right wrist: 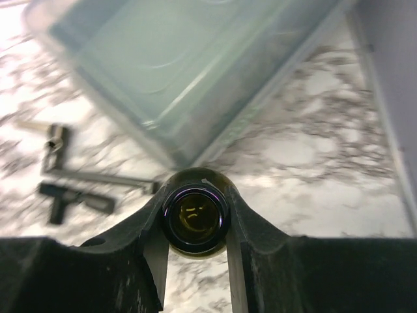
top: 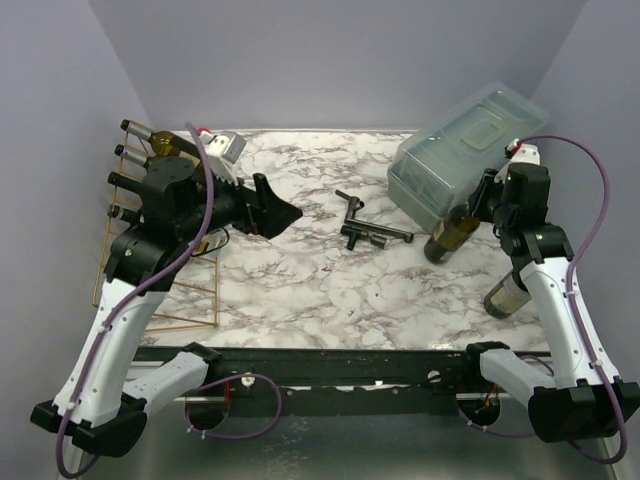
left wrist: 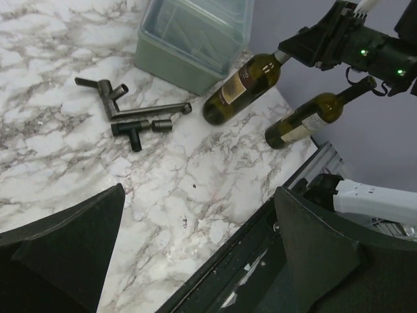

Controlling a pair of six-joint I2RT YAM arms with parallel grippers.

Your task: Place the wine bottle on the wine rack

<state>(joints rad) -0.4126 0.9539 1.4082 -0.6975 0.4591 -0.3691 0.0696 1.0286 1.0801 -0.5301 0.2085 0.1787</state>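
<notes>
My right gripper (top: 482,196) is shut on the neck of a dark green wine bottle (top: 452,234) and holds it tilted, with its base low by the marble table in front of the grey box. In the right wrist view the bottle's mouth (right wrist: 195,218) sits between my fingers (right wrist: 257,228). The left wrist view shows this bottle (left wrist: 238,88) too. A second wine bottle (top: 505,295) stands near the right edge, also in the left wrist view (left wrist: 306,120). The gold wire wine rack (top: 160,290) stands at the far left, partly hidden by my left arm. My left gripper (top: 280,205) is open and empty beside it.
A translucent grey lidded box (top: 465,150) stands at the back right. Black pipe pieces (top: 365,228) lie mid-table. Several dark bottle necks (top: 132,152) stick out of the rack's left side. Purple walls close in the left, back and right.
</notes>
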